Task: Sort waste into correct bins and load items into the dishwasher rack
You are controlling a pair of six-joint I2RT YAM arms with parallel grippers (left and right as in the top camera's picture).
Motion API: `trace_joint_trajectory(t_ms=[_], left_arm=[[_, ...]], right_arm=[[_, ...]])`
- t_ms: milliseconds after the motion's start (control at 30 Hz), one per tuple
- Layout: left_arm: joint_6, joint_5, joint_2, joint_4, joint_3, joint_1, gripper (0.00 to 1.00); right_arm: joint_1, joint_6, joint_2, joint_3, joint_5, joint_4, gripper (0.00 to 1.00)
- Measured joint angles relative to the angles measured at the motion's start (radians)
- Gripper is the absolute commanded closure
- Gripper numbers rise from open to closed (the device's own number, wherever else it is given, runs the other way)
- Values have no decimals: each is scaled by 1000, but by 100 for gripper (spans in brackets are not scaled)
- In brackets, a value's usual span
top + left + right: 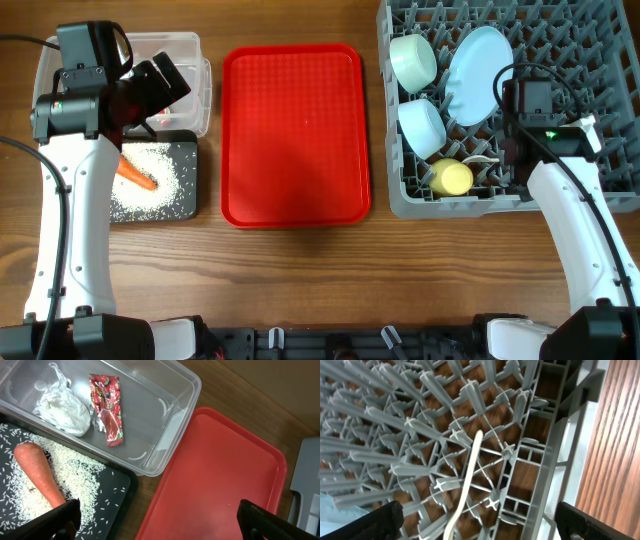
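Left claw point(157, 521) released and empty, above the meeting of tub point(175, 410), black tray point(120, 495) and red tray point(295, 135); tissue point(62, 407) and wrapper point(107, 410) side by side in the tub, carrot point(40, 475) on rice point(75, 470) in the black tray. Right claw point(477, 522) released as well, fingers wide on either side of the spoon point(470, 470), loose among the pegs by the near edge of the rack point(400, 200). Also in the rack, at the right of the worktop point(300, 280): plate point(480, 60) on edge, bowls point(412, 60) left of it, cup point(452, 178) nearest.
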State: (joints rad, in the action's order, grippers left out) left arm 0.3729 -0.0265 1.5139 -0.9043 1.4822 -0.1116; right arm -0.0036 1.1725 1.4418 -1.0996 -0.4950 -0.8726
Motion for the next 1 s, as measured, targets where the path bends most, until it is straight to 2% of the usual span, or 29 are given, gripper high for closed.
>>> trace_joint_trajectory(t_ms=[200,333,500,633,800,1000], left_arm=[[0,0,0,0,0,0,0],[0,0,0,0,0,0,0],[0,0,0,0,0,0,0],[0,0,0,0,0,0,0],[0,0,0,0,0,0,0],[0,0,0,0,0,0,0]], right_arm=[[0,-242,-75,-44,85,-3,0],[0,-509,-223,-123,283,2,0],[0,-760,-460,-160,562,-73,0],[0,-845,-630,-171,638,-222,0],[0,-878,-732,-171,664,-360,0],[0,-891,-789,-171,615,-359,0]])
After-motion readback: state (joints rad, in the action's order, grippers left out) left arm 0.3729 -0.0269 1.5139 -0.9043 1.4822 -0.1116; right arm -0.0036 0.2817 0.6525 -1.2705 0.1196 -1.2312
